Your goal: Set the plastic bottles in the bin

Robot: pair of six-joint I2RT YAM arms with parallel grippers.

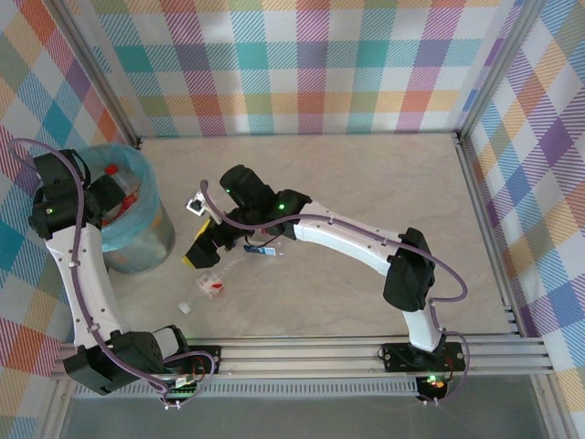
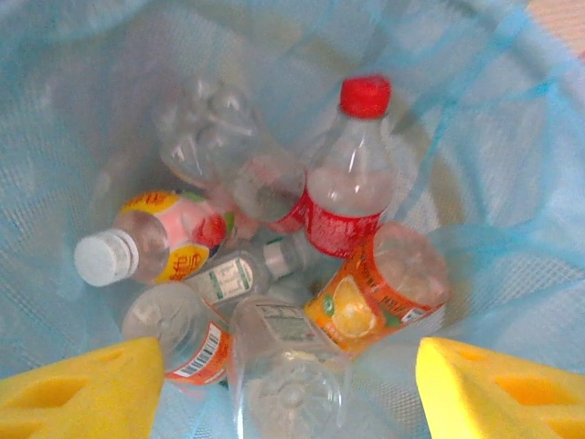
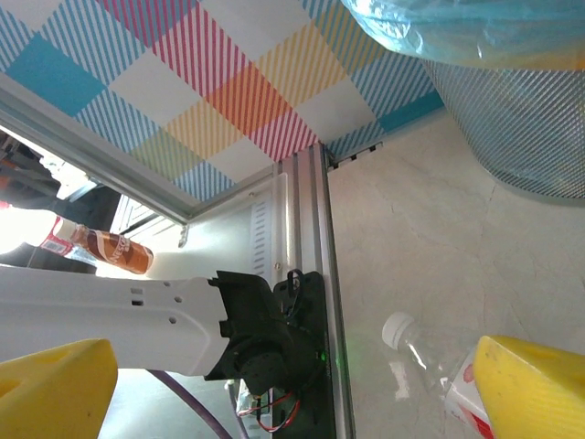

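Note:
The bin (image 1: 139,240), grey with a teal-blue liner, stands at the table's left. My left gripper (image 1: 101,197) hangs over its mouth. Looking down inside, my left gripper (image 2: 292,398) is open, with its yellow fingertips (image 2: 82,389) wide apart above several plastic bottles: a red-capped one (image 2: 352,187), an orange-labelled one (image 2: 384,288), a white-capped one (image 2: 151,242) and a clear one (image 2: 288,366). On the table a clear white-capped bottle (image 1: 208,286) lies just below my right gripper (image 1: 207,247). My right gripper (image 3: 292,393) is open and empty, the bottle (image 3: 416,343) beside its right finger.
A second bottle with a blue label (image 1: 265,249) lies under the right arm's wrist. The aluminium frame rail (image 3: 315,274) and the left arm's base (image 3: 265,343) sit near the table's front edge. The bin's mesh wall (image 3: 521,119) rises to the upper right.

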